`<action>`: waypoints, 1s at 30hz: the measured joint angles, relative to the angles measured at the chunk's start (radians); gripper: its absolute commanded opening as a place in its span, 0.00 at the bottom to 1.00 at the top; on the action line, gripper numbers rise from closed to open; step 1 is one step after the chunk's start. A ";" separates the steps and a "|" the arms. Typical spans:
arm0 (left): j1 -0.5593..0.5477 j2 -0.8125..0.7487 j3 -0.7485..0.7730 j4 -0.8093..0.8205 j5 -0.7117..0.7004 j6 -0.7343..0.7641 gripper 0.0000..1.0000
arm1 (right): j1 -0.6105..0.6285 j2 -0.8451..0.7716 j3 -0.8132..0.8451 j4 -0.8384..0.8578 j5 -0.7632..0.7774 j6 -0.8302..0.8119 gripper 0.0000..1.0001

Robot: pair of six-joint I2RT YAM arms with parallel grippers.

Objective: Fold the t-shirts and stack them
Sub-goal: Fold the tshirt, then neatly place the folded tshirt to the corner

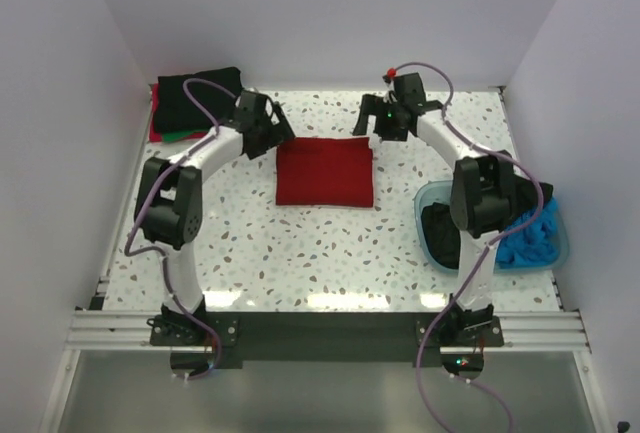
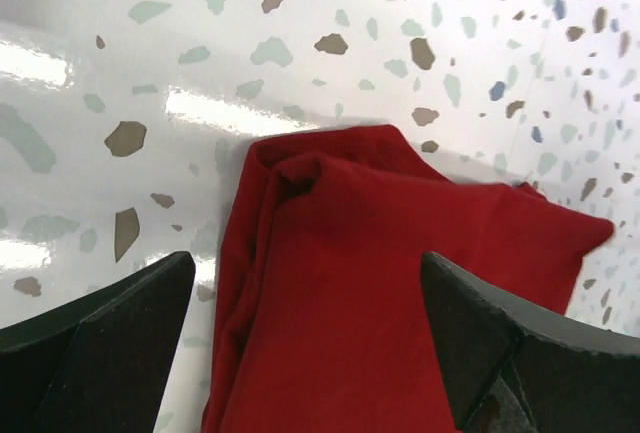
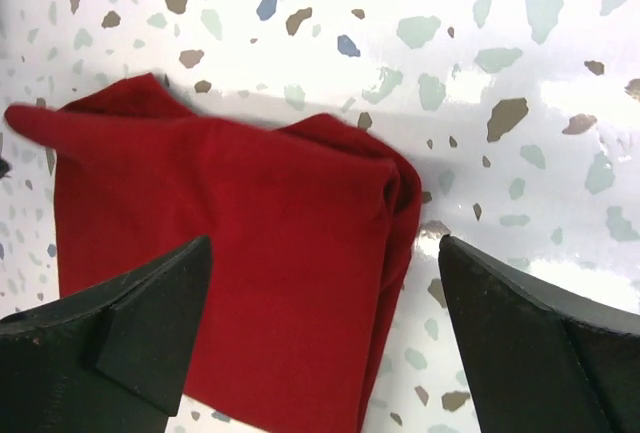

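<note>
A dark red t-shirt (image 1: 325, 172) lies folded into a rectangle in the middle of the table. My left gripper (image 1: 272, 136) is open just above its far left corner; the shirt (image 2: 370, 283) lies below and between the spread fingers (image 2: 110, 338). My right gripper (image 1: 385, 129) is open above the far right corner; the shirt (image 3: 240, 273) lies below its fingers (image 3: 540, 343). A folded black shirt (image 1: 196, 96) sits on a stack at the far left, with red and green edges (image 1: 180, 136) under it. A black shirt (image 1: 440, 233) and a blue shirt (image 1: 530, 238) lie in the basin.
A translucent teal plastic basin (image 1: 425, 200) stands at the right edge of the terrazzo table, partly behind the right arm's elbow (image 1: 480, 193). White walls close in the table on three sides. The aluminium rail (image 1: 320, 328) runs along the near edge.
</note>
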 measured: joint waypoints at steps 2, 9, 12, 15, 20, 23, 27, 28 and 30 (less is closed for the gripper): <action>0.000 -0.062 -0.044 0.010 -0.005 0.008 1.00 | 0.000 -0.045 -0.045 0.013 0.000 -0.005 0.98; 0.000 -0.322 -0.294 0.040 -0.001 0.049 1.00 | 0.076 -0.292 -0.317 0.052 -0.005 -0.014 0.99; 0.000 -0.334 -0.362 0.053 0.029 0.073 1.00 | 0.142 -0.354 -0.424 0.090 -0.005 -0.005 0.99; 0.000 -0.286 -0.370 0.056 0.065 0.104 1.00 | 0.179 -0.431 -0.548 0.113 -0.006 0.012 0.99; -0.004 -0.158 -0.323 0.064 0.102 0.164 1.00 | 0.175 -0.616 -0.715 0.117 -0.002 0.043 0.99; -0.016 -0.077 -0.244 0.043 0.082 0.199 0.98 | 0.171 -0.732 -0.763 0.117 -0.005 0.059 0.99; -0.050 -0.002 -0.141 0.029 0.026 0.233 0.88 | 0.172 -0.898 -0.822 0.088 0.004 0.080 0.99; -0.063 0.019 -0.124 0.019 0.004 0.241 0.85 | 0.172 -0.937 -0.830 0.076 0.011 0.085 0.99; -0.093 0.042 -0.091 -0.004 -0.045 0.245 0.74 | 0.172 -1.004 -0.842 0.053 0.039 0.098 0.99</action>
